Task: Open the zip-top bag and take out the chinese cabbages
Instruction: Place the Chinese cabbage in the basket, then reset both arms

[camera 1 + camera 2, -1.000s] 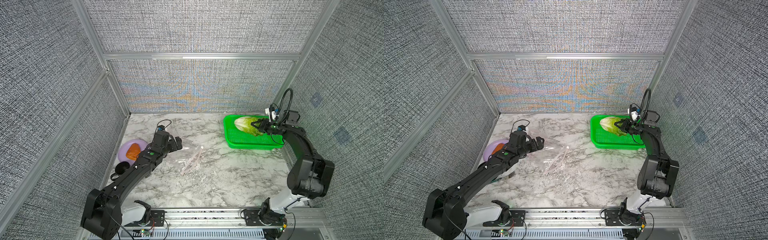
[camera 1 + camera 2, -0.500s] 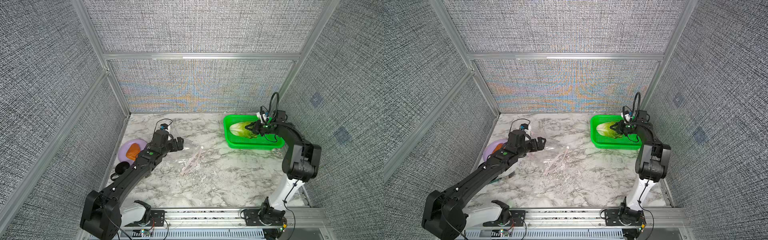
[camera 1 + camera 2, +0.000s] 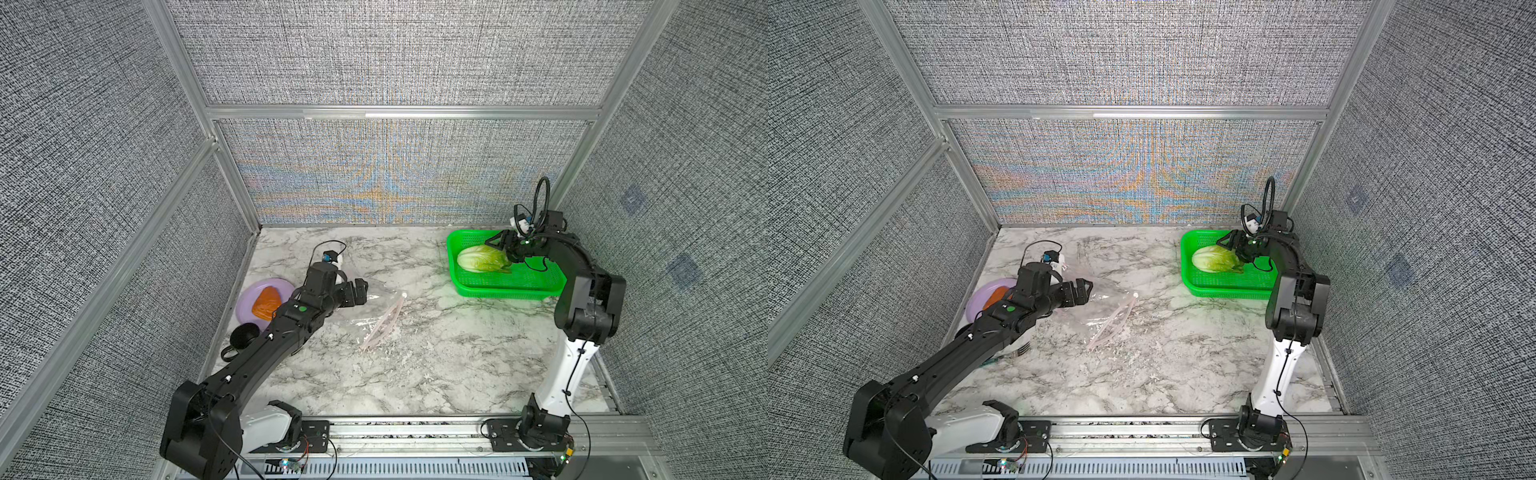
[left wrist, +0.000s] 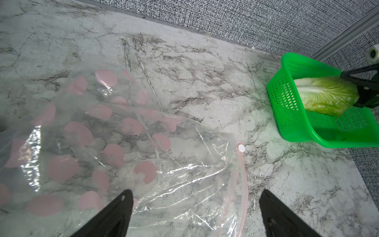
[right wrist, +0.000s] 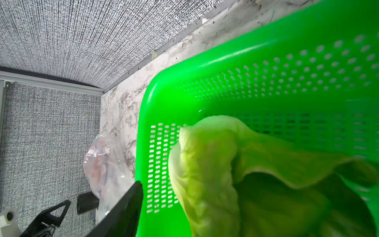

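Observation:
The zip-top bag (image 3: pixel 376 307) (image 3: pixel 1104 307) lies flat and empty on the marble, clear with pink dots (image 4: pixel 123 143); its pink zip strip (image 3: pixel 384 328) is on the side toward the basket. My left gripper (image 3: pixel 362 289) (image 4: pixel 195 191) hovers open over the bag and holds nothing. The chinese cabbage (image 3: pixel 482 258) (image 3: pixel 1214 258) (image 4: pixel 324 96) lies on its side in the green basket (image 3: pixel 507 293) (image 5: pixel 266 71). My right gripper (image 3: pixel 505 251) (image 3: pixel 1235 249) is at the leafy end with its jaws spread. One finger (image 5: pixel 127 205) stands clear of the leaves (image 5: pixel 215 164); the other is hidden behind them.
A purple plate (image 3: pixel 249 299) with an orange wedge of food (image 3: pixel 266 307) sits by the left wall. A black round object (image 3: pixel 243 336) lies in front of it, and a fork (image 3: pixel 1017 351) shows under my left arm. Grey panel walls close three sides.
My right arm lowered the cabbage into the basket and its jaws came apart, so the cabbage rests there. The left arm shifted only slightly over the bag.

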Tool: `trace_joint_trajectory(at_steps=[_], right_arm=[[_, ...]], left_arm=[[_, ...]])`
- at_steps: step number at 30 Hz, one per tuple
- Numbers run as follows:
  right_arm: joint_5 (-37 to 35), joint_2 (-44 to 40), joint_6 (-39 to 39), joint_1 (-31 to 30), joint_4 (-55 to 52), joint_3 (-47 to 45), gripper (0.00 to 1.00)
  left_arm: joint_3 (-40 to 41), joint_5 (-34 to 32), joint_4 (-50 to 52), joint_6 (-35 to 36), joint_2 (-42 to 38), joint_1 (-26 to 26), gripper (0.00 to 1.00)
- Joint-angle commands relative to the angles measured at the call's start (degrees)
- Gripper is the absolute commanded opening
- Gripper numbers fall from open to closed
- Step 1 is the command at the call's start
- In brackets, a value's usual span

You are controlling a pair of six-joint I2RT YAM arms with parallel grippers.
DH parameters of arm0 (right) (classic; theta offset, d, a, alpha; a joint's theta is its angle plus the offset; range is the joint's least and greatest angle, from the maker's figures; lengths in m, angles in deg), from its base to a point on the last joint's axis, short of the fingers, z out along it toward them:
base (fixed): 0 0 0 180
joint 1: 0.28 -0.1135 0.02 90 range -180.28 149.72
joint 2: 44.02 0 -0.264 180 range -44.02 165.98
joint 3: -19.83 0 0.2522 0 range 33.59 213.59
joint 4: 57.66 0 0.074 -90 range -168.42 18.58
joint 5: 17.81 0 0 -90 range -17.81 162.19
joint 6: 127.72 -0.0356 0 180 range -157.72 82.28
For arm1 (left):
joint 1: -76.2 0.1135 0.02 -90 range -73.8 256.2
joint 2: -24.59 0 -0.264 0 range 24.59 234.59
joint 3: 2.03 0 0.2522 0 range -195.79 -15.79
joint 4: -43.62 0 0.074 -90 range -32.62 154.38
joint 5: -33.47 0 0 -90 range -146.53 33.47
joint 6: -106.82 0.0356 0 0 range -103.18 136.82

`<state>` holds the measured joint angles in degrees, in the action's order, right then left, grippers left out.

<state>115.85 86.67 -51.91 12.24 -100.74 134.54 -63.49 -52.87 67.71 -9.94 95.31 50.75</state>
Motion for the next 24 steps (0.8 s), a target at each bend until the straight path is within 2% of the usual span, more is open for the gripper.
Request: trace_joint_trajectory(at_steps=[1,6,9,12,15,20,22,24], right_arm=[[-3.16,0.03,0.73,-0.11,0.80,1.68,0.76],[-12.44,-3.70,1.52,-0.08,0.73,-0.10,0.80],[-19.56,-9.84,-1.07,0.50,7.52,-8.50,0.80],[-21.65,-16.37,-5.28,2.06,18.48,-19.05,0.80],[-24.65,-21.36,-6.63,2.52,24.40,-24.73,0.80],[-25.33,-27.85,-5.06,2.41,33.01,-32.09,0.81],[-23.15,-30.40,-4.23,2.27,37.43,-35.28,0.82],[-17.91,-32.12,-3.34,1.91,41.22,-37.82,0.83]], left_arm=[[-0.71,2.46,-0.90,1.13,0.86,-0.01,0.97],[-2.66,3.27,-0.14,1.99,2.12,-0.02,0.98],[-5.31,5.10,2.12,2.93,3.59,-0.02,1.00],[-6.05,5.85,2.37,3.36,3.60,-0.11,1.00],[-6.00,4.83,3.09,4.00,2.00,-0.11,1.00],[-6.09,4.51,5.71,5.55,-0.76,-0.06,1.00],[-5.69,4.18,6.28,5.84,-2.05,-0.08,1.00],[-4.72,3.20,6.37,6.09,-3.91,-0.12,1.00]])
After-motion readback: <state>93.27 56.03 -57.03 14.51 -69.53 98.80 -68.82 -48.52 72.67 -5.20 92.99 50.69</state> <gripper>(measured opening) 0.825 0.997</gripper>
